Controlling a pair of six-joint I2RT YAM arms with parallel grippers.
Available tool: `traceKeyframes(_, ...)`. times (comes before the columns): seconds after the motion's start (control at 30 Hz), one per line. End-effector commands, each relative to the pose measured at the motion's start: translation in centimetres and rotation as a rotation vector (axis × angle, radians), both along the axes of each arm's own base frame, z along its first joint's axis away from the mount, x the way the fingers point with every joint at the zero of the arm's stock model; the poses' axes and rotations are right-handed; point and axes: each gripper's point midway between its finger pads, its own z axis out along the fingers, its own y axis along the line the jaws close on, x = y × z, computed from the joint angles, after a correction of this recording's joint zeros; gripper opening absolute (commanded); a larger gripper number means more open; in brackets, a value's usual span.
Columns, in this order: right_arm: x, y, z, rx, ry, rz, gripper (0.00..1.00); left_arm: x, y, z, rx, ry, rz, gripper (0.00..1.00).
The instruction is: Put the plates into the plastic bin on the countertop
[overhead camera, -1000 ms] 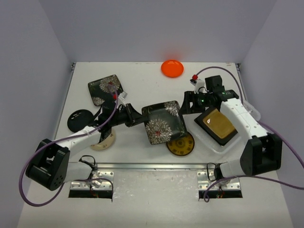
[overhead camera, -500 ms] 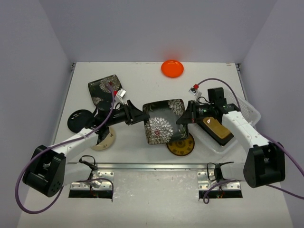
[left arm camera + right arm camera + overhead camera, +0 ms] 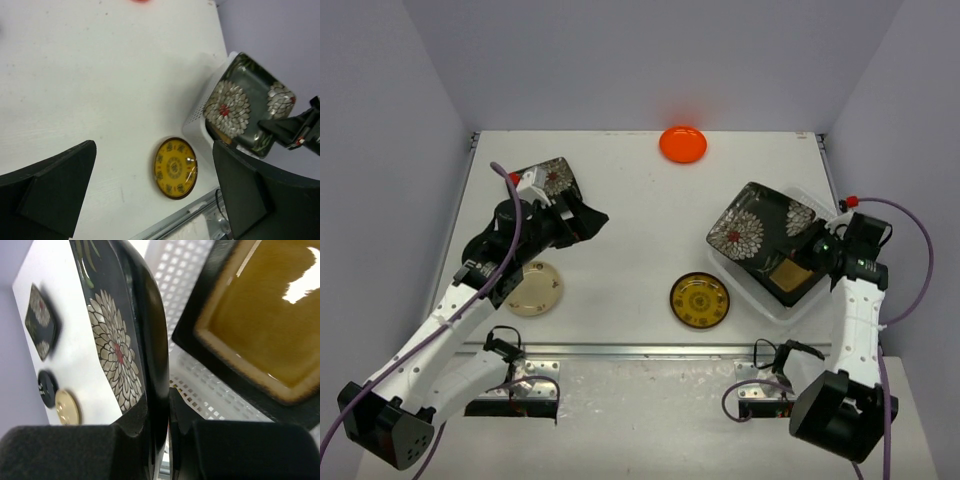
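Note:
My right gripper [image 3: 817,245] is shut on the rim of a black square plate with white flowers [image 3: 752,225], holding it tilted over the clear plastic bin [image 3: 767,302]. The right wrist view shows the fingers [image 3: 125,440] clamped on that rim [image 3: 150,330]. An amber-centred square plate [image 3: 791,276] lies in the bin. My left gripper [image 3: 582,218] is open and empty, beside the second black flower plate [image 3: 551,178]. A cream round plate [image 3: 535,288], a yellow-patterned round plate [image 3: 700,300] and an orange round plate [image 3: 682,143] lie on the white countertop [image 3: 630,230]. The teal-centred plate is out of view.
A metal rail [image 3: 650,350] runs along the countertop's front edge. Pale lilac walls stand on the left, back and right. In the left wrist view the yellow-patterned plate [image 3: 174,168] lies between my open fingers [image 3: 50,190], next to the bin's perforated end [image 3: 200,112].

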Motion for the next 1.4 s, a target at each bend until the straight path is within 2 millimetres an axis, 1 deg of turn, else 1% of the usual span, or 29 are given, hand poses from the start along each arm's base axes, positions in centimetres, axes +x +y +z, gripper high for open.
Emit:
traceKeyframes(0.0,1.2,-3.0,2.4,0.072,-0.060,-0.142,0.00,-2.2,1.2,-3.1,0.129,0.094,-0.038,1.00)
traceKeyframes(0.07,0.9,-4.8,2.0,0.078,-0.047,-0.221,0.00,-2.9,2.3,-4.0,0.172,0.114,-0.006,1.00)
traceKeyframes(0.13,0.7,-6.2,1.8,0.066,-0.039,-0.274,0.00,-3.2,3.1,-4.1,0.200,0.110,0.013,1.00)
traceKeyframes(0.23,0.7,-7.5,0.9,0.006,-0.015,-0.284,0.00,-3.5,4.0,-4.3,0.243,0.114,0.031,1.00)
traceKeyframes(0.3,0.6,-8.2,-0.1,-0.017,0.027,-0.304,0.01,-3.5,4.1,-4.6,0.268,0.124,0.027,1.00)
traceKeyframes(0.4,0.6,-8.2,-1.7,-0.006,0.068,-0.286,0.06,-3.4,4.0,-5.1,0.283,0.141,0.014,1.00)
traceKeyframes(0.47,0.6,-8.2,-2.7,0.003,0.093,-0.272,0.11,-3.4,3.7,-5.4,0.280,0.145,-0.001,1.00)
traceKeyframes(0.5,0.6,-8.2,-2.9,0.000,0.096,-0.269,0.14,-3.3,3.6,-5.4,0.278,0.144,-0.004,1.00)
traceKeyframes(0.53,0.5,-8.4,-3.0,-0.013,0.098,-0.276,0.22,-3.2,3.5,-5.4,0.276,0.139,-0.010,1.00)
traceKeyframes(0.6,0.3,-8.9,-3.1,-0.069,0.125,-0.293,0.43,-3.0,3.4,-5.4,0.276,0.138,-0.009,1.00)
traceKeyframes(0.67,0.1,-9.3,-3.2,-0.106,0.151,-0.304,0.52,-2.7,3.6,-5.5,0.285,0.140,0.002,1.00)
traceKeyframes(0.7,0.2,-9.3,-3.2,-0.117,0.165,-0.301,0.59,-2.5,3.8,-5.6,0.294,0.146,0.016,1.00)
traceKeyframes(0.77,0.1,-9.3,-3.4,-0.144,0.192,-0.297,0.67,-2.3,4.0,-5.5,0.300,0.151,0.033,1.00)
traceKeyframes(0.8,-0.1,-9.5,-3.5,-0.168,0.217,-0.312,0.72,-2.0,4.5,-5.5,0.313,0.152,0.063,1.00)
traceKeyframes(0.9,-0.9,-11.3,-3.1,-0.264,0.267,-0.395,0.94,-1.1,5.1,-5.3,0.323,0.172,0.112,1.00)
traceKeyframes(0.93,-1.0,-11.7,-2.8,-0.281,0.271,-0.414,0.99,-1.0,5.1,-5.5,0.324,0.183,0.117,1.00)
traceKeyframes(0.97,-0.9,-11.7,-2.4,-0.281,0.260,-0.415,0.99,-0.7,5.1,-5.5,0.319,0.189,0.120,1.00)
traceKeyframes(1.03,-0.2,-11.1,-1.5,-0.263,0.225,-0.396,0.99,0.0,5.1,-5.5,0.299,0.204,0.139,1.00)
traceKeyframes(1.07,0.0,-11.0,-1.3,-0.258,0.214,-0.390,0.99,0.1,5.2,-5.5,0.298,0.205,0.145,1.00)
traceKeyframes(1.17,1.2,-10.3,0.4,-0.256,0.161,-0.355,0.99,1.7,5.8,-5.6,0.250,0.233,0.190,1.00)
traceKeyframes(1.2,1.4,-10.3,1.0,-0.258,0.147,-0.356,0.99,2.0,6.3,-5.9,0.243,0.248,0.212,1.00)
traceKeyframes(1.23,2.4,-8.2,2.3,-0.188,0.089,-0.277,0.99,2.7,7.1,-6.2,0.221,0.263,0.246,1.00)
traceKeyframes(1.3,3.8,-3.0,4.4,-0.103,-0.030,-0.086,0.99,3.7,8.2,-6.6,0.195,0.288,0.304,1.00)
traceKeyframes(1.33,4.2,-0.3,5.3,-0.100,-0.079,0.007,0.99,4.4,9.8,-6.5,0.186,0.298,0.366,1.00)
traceKeyframes(1.37,4.5,1.2,6.1,-0.155,-0.101,0.045,0.99,5.1,11.0,-6.4,0.176,0.304,0.420,1.00)
